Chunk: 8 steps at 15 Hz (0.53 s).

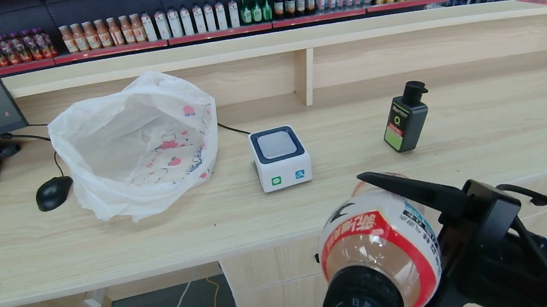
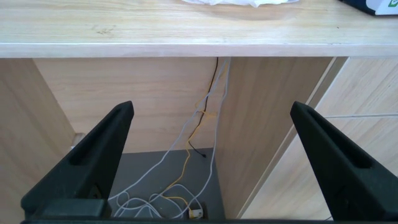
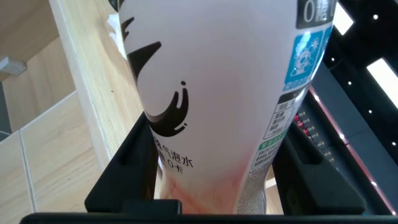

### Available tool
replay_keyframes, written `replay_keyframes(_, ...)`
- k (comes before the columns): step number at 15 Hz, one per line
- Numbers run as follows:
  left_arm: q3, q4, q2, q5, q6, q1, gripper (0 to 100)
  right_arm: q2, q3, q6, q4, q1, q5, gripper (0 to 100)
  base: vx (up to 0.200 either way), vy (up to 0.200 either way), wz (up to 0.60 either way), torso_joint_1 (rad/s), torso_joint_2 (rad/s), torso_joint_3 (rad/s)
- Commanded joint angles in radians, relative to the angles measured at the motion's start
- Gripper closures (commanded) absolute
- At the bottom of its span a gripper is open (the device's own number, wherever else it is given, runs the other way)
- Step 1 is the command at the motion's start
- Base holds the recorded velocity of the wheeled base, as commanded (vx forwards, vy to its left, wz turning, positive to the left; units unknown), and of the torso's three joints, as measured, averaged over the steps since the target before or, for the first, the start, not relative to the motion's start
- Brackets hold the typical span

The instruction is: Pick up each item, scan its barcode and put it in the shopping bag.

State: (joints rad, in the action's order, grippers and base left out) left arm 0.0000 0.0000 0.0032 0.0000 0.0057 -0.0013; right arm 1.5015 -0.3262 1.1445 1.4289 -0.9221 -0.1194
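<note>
Grasping a drink bottle (image 1: 379,244) short of the scanner (image 1: 280,157), the right gripper (image 3: 217,155) seems yet to scan it; the left gripper (image 2: 211,109) gapes. The shopping bag (image 1: 98,126) looks empty; a pump bottle (image 1: 405,119) waits.

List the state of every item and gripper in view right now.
Drink bottle: held, lifted off the counter.
Right gripper: shut on the drink bottle.
Left gripper: open, empty, below the counter edge.
Shopping bag: open, mouth up, on the counter.
Scanner: on the counter, window uncovered.
Pump bottle: upright on the counter.
</note>
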Motion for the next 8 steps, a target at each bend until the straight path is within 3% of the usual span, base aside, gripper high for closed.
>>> replay_keyframes(1, 0.000, 0.000, -0.002, 0.000, 0.000, 0.000, 0, -0.004, -0.005, 0.000, 0.001, -0.027, 0.004, 100, 0.000, 0.000, 0.00, 0.000, 0.00, 0.000)
replay_keyframes(2, 0.000, 0.000, -0.002, 0.000, 0.000, 0.000, 0, -0.007, -0.016, 0.000, 0.001, -0.032, 0.006, 100, 0.000, 0.000, 0.00, 0.000, 0.00, 0.000)
replay_keyframes(5, 0.000, 0.000, -0.002, 0.000, 0.000, 0.000, 0, 0.034, -0.082, 0.001, -0.002, -0.162, 0.078, 100, 0.000, 0.000, 0.00, 0.000, 0.00, 0.000)
replay_keyframes(8, 0.000, 0.000, -0.002, 0.000, 0.000, 0.000, 0, 0.032, -0.074, 0.034, -0.002, -0.169, 0.086, 100, 0.000, 0.000, 0.00, 0.000, 0.00, 0.000)
